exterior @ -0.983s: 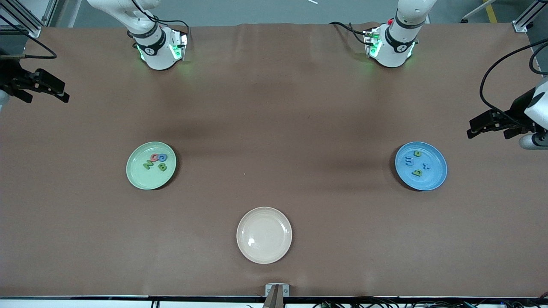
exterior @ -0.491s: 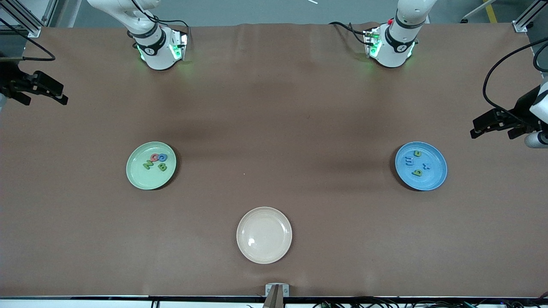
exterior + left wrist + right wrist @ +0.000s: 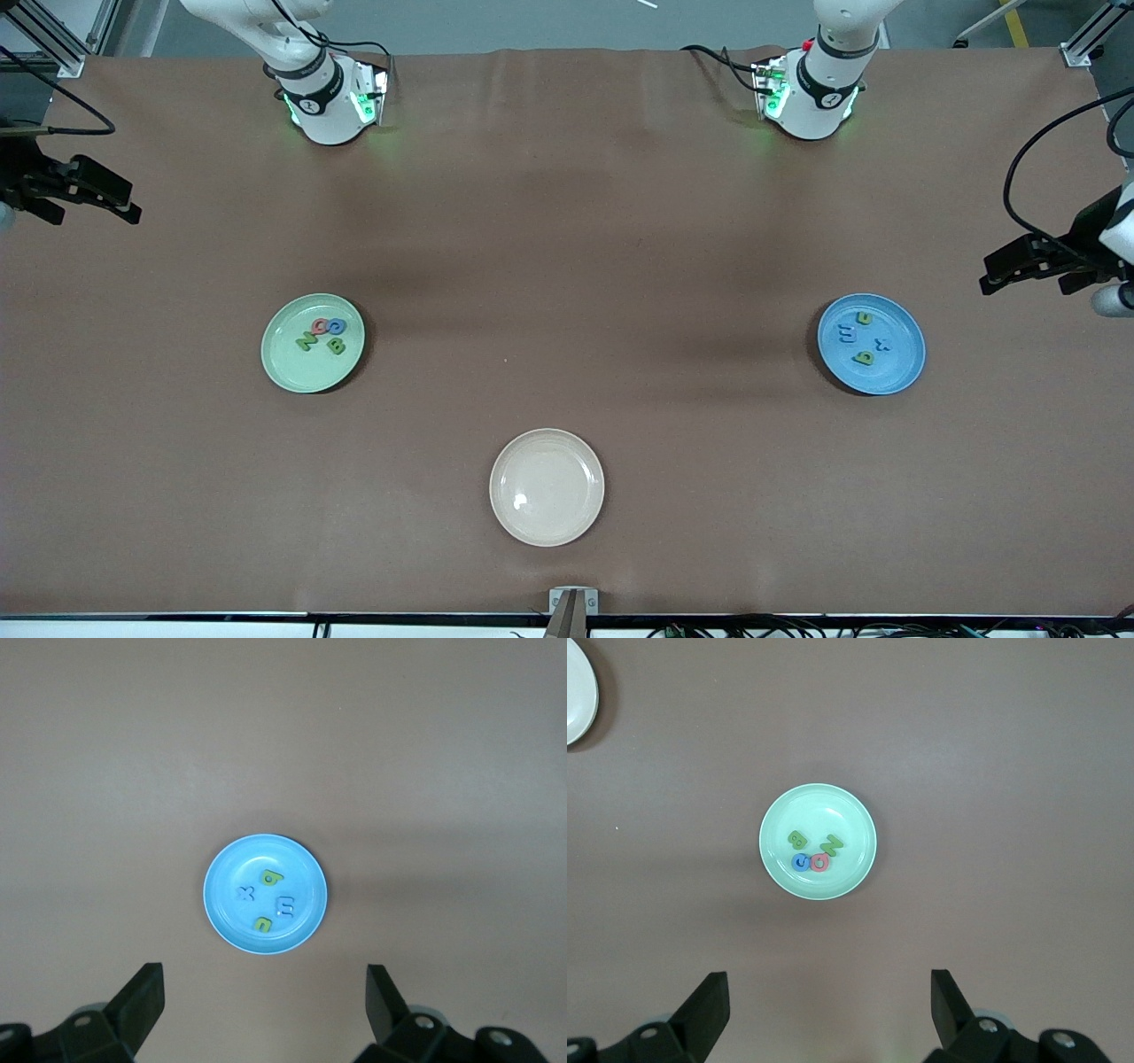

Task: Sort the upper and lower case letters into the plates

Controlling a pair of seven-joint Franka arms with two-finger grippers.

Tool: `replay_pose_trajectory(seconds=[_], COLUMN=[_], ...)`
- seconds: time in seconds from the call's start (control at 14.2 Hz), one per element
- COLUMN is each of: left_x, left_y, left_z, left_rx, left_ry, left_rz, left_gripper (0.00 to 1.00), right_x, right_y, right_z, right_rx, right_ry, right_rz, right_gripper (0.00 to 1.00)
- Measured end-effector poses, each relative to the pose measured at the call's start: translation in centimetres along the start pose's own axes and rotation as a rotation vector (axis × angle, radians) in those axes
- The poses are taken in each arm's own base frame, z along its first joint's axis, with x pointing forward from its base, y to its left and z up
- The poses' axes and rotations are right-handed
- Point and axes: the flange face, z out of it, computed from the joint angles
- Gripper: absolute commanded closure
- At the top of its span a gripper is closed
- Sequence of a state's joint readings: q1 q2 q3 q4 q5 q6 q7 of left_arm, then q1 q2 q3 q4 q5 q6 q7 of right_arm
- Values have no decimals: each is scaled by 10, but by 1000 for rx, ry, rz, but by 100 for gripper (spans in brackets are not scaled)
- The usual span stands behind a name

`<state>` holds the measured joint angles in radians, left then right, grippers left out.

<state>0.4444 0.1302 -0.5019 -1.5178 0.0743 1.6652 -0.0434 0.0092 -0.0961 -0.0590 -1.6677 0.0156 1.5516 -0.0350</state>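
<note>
Front view: the pale green plate (image 3: 312,343) at middle left holds all four capitals, the sky blue plate (image 3: 871,344) at middle right all four small letters, and the cream plate (image 3: 547,486) at lower centre is bare, so the sorting looks finished. Left wrist view: the left gripper (image 3: 266,1010), jaws released and holding nothing, hangs high over the blue plate with b (image 3: 270,877), x (image 3: 245,894), m (image 3: 286,905) and u (image 3: 263,923). Right wrist view: the right gripper (image 3: 830,1010), equally spread and vacant, hangs over the green plate with B (image 3: 796,840), Z (image 3: 831,845), G (image 3: 801,862) and Q (image 3: 820,861).

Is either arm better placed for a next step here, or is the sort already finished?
Neither. Four capitals lie in the green plate, four small letters in the blue plate, the beige plate empty. Left gripper and right gripper are open, up at the table's ends.
</note>
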Motion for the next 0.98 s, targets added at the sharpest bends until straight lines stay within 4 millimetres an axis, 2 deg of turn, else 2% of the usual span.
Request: replay_pose_trajectory(seconds=[0.28,0.42,0.63,0.98], left_x=[0,-4,-6,-7], left_y=[18,11,-12,-13], left_z=[-1,-8,-10,-12], left_rx=[51,37,16,14], left_ry=[-3,-5,-7,-5], left_rz=[7,-15,-57,-59], left_gripper=[0,0,0,0], right_x=[0,0,0,0], right_y=[-1,-2,-2,-2], right_z=[1,2,3,3], right_rx=[0,0,0,0], right_ry=[-5,-8,-10,-11], right_rz=[-2,-4,-4,-25], right_gripper=[0,0,0,0])
